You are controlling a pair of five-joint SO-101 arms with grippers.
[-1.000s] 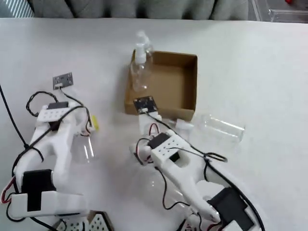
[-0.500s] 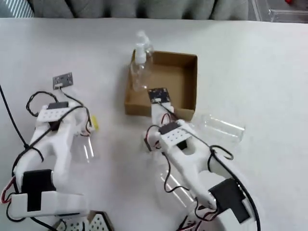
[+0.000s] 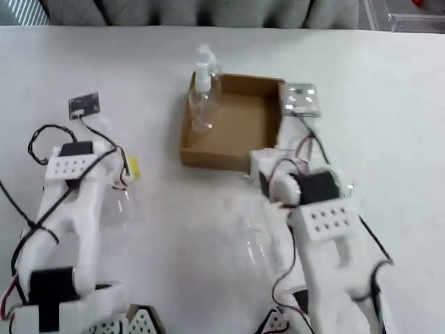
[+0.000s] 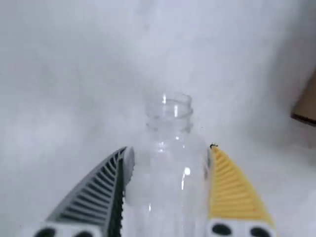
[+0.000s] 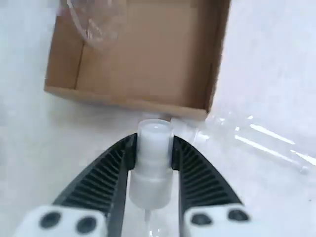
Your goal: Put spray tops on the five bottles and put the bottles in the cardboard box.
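two capped bottles are in the cardboard box (image 3: 236, 149), left pincer (image 4: 169, 149) clamps an open bottle (image 4: 168, 113) well apart from it, right pincer (image 5: 154, 140) pinches a spray top (image 5: 154, 168) beside the box, so three look left to do.

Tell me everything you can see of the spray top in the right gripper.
The spray top is whitish, translucent plastic: a round stepped cap with a thin tube leaving its lower end. The right gripper is shut on it, a black ribbed finger against each side. It is on no bottle yet. Beyond it lie the cardboard box and a clear bottle on its side.
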